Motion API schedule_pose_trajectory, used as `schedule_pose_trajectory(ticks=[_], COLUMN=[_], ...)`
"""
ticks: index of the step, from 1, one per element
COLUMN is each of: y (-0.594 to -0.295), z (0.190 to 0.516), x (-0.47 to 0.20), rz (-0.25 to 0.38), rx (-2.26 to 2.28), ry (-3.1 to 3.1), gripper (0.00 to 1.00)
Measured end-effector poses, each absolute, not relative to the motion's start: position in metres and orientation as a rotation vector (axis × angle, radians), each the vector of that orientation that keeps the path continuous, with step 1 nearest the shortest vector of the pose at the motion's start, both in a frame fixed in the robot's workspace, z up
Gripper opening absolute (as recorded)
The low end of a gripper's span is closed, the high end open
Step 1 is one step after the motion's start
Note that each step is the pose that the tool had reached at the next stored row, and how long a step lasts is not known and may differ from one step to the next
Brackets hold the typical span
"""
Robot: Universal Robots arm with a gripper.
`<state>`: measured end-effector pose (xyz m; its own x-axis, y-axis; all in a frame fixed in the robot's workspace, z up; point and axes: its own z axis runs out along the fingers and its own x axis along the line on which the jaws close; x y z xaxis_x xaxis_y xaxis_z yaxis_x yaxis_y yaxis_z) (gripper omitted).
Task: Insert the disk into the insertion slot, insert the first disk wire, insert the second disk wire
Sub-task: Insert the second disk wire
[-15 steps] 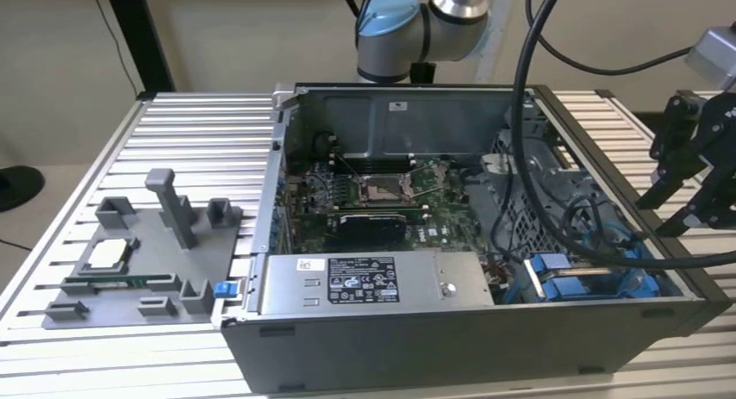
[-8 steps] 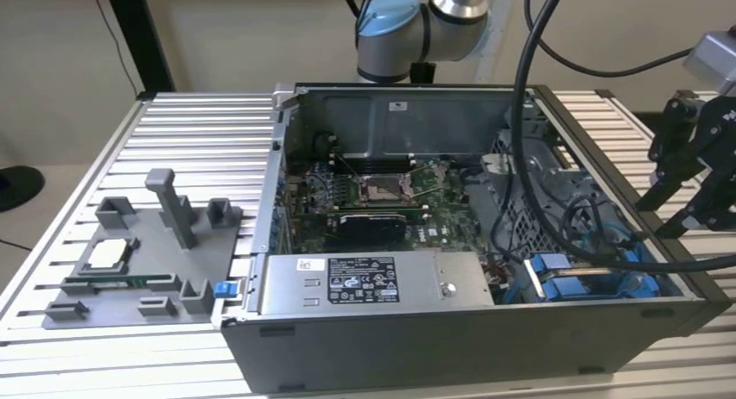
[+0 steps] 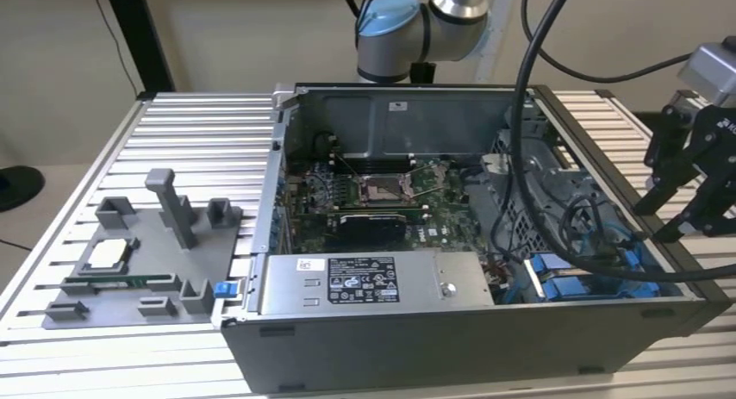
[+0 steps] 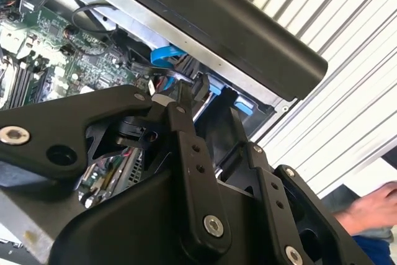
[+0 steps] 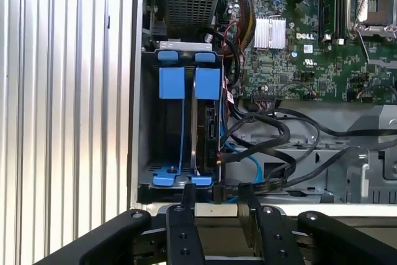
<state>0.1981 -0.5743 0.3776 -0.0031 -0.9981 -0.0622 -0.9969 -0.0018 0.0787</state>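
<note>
Gripper [image 5: 216, 190]: empty, fingers spread, hovering over the rim of the computer case [image 3: 460, 347], just beside the insertion slot [image 5: 180, 46]. In the exterior view it hangs at that view's right, above the case wall.

The disk [image 5: 209, 130] appears to stand on edge inside the slot, clipped in its blue frame. Beside it is a second blue carrier [image 5: 171, 83] that looks unfilled.

Black cables [image 5: 267, 131] and a thin blue cable [image 5: 254, 166] loop just beside the disk. Cannot tell whether either is plugged in.

Judgement: disk seated, wire work in hand. To do it well:
- pinch the plug by its body, not the cord
- hold it square to the disk's socket
- press straight along the socket's axis
- keep the fingers clear of the neighbouring loops

A person's hand [image 4: 372, 212] rests near the table edge in the second wrist view.
</note>
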Motion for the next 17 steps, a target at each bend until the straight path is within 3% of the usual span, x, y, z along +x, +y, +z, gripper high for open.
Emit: schedule_pose_trajectory(ticks=[17], y=[-0.5743], z=[0.3721], x=[0.1974], rz=[-0.146], rx=[2.215], ry=[-2.216], gripper=[1.0])
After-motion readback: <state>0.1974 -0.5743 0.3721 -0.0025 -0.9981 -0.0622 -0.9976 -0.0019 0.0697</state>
